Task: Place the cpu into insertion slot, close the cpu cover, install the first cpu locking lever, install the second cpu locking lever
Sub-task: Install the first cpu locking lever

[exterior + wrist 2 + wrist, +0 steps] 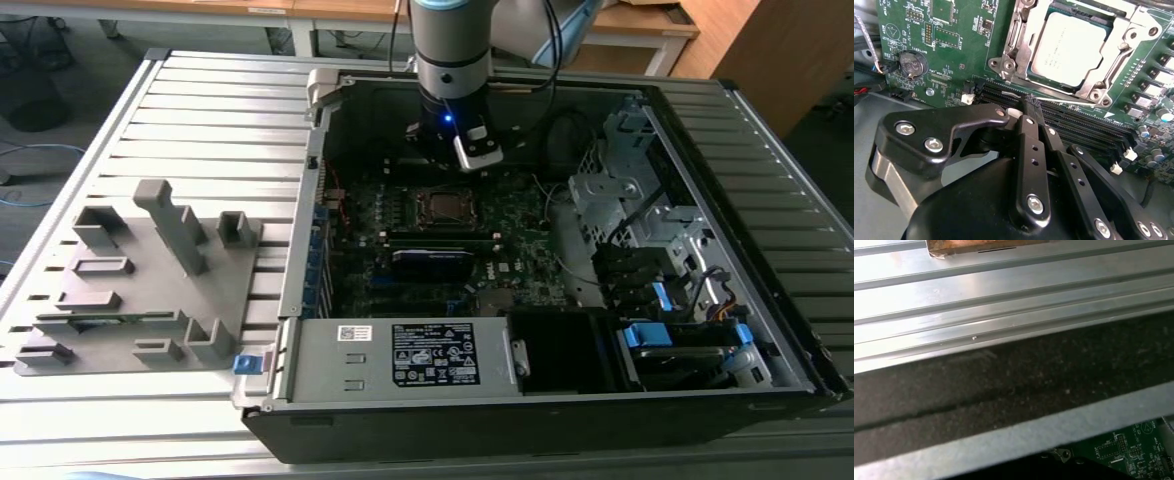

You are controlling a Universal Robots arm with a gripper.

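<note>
Holds gripper (pixel 1030 104) pressed together, empty, at mem. slots (pixel 1079 122) just beside cpu (pixel 1069 47), seated in insertion slot (pixel 1089 15) under lowered cpu cover (pixel 1021 47).

A ribbed aluminium table (pixel 200 110) stands on a grey floor (pixel 87 55), with wooden desks (pixel 641 25) and a wooden cabinet (pixel 774 60) behind it.
</note>
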